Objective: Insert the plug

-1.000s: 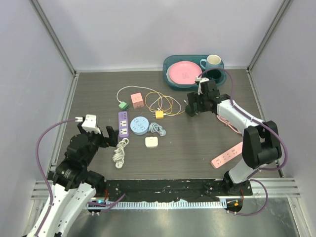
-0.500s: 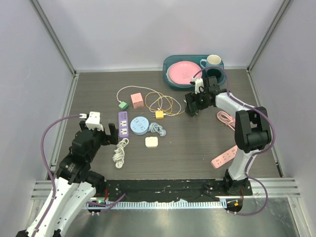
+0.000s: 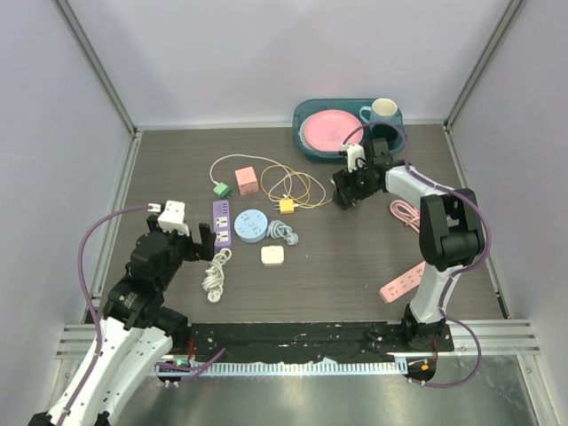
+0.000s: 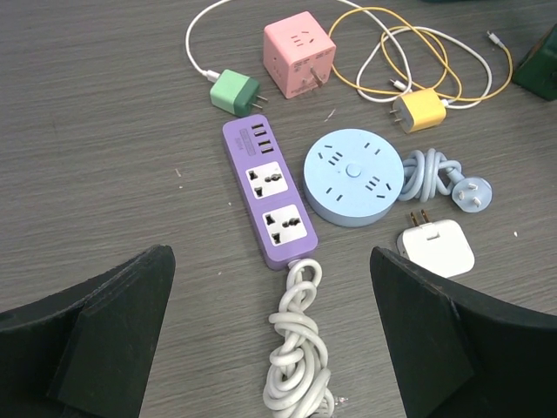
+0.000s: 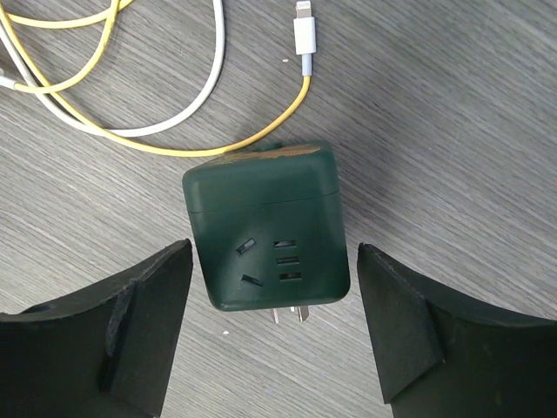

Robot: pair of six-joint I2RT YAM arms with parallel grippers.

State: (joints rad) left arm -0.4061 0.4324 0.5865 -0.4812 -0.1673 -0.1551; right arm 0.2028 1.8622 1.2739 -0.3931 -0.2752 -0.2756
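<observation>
- Two arms reach out low over the grey wood-grain surface.
- Right arm stretched forward, wrist pitched down. Right hand closing, fingers either side of the dark green plastic cube plug, gaps showing.
- Plug lies flat on the surface.
- Left arm bent; left hand spread wide above the purple plastic power strip.

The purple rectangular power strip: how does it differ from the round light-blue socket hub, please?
The purple rectangular power strip has outlets in a row; the round light-blue socket hub has slots ringed round its centre. The strip trails a white cord, the hub a light-blue cord. Both lie flat, nothing plugged in.
</observation>
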